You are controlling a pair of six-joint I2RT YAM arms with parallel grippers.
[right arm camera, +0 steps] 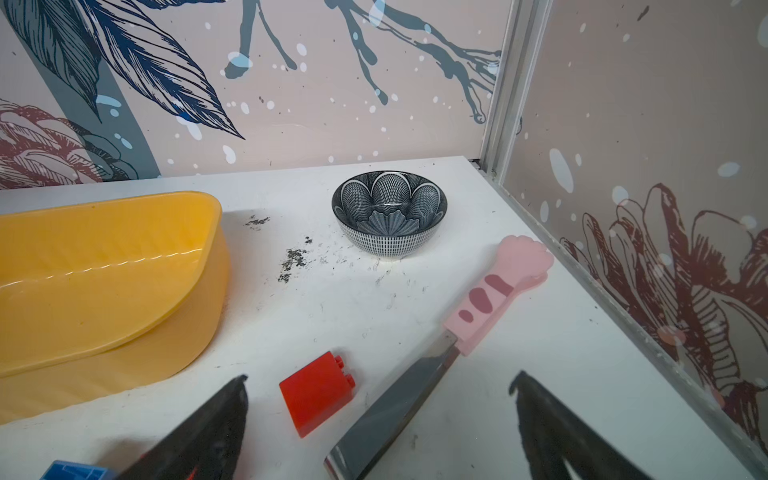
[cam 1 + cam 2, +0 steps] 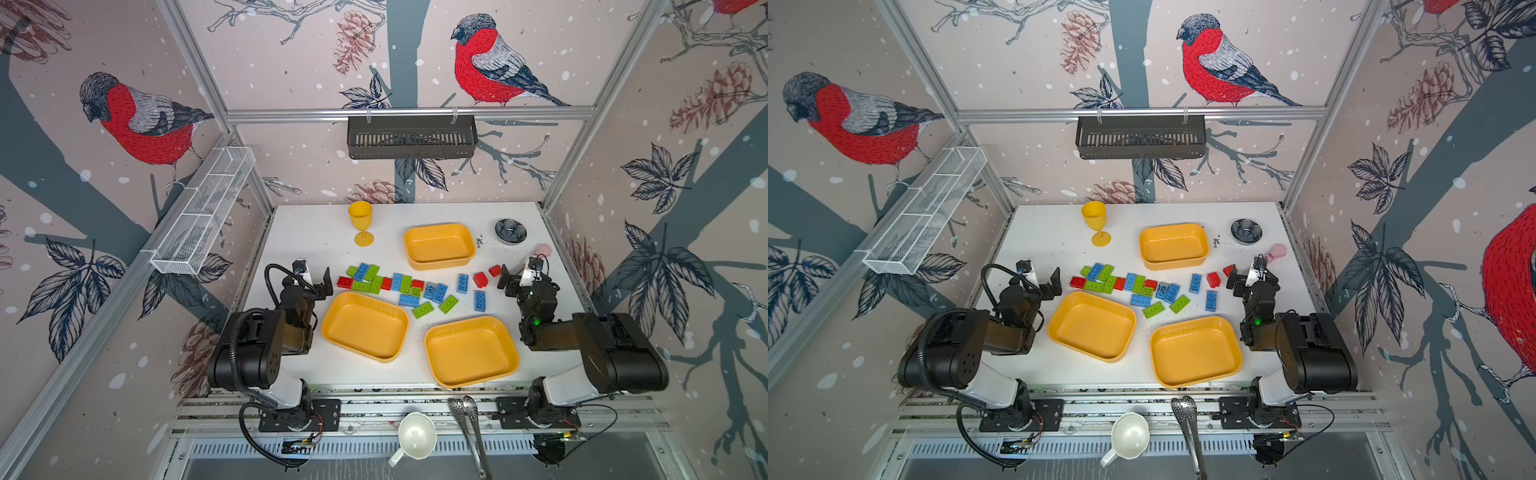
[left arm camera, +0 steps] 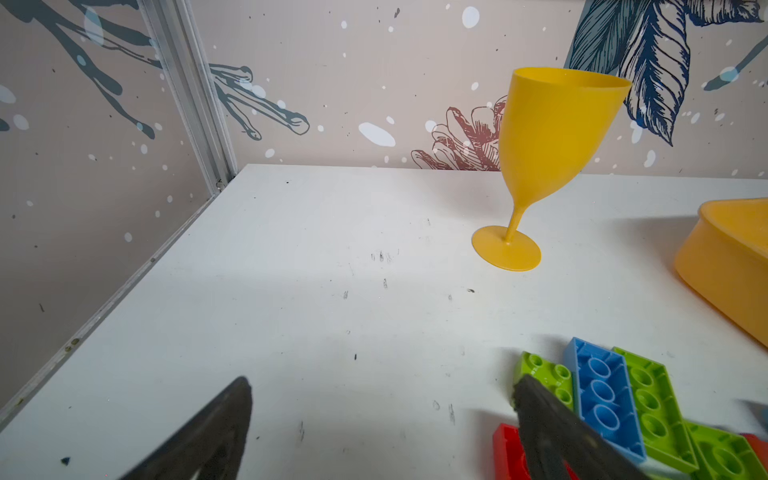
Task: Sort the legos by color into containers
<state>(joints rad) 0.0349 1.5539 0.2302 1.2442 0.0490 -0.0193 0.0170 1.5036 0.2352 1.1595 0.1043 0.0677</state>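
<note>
Between both gaping jaws, legos strewn across table, trays nearby

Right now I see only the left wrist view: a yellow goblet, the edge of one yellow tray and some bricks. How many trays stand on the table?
Observer: Three: the back tray, the near left tray and the near right tray.
Operator: Is any brick already inside one?
Observer: No, all three are empty; the bricks lie on the table between them.
Operator: What is near the right pincer?
Observer: A knife with a pink handle lies on the table close to it, beside a red brick.
</note>
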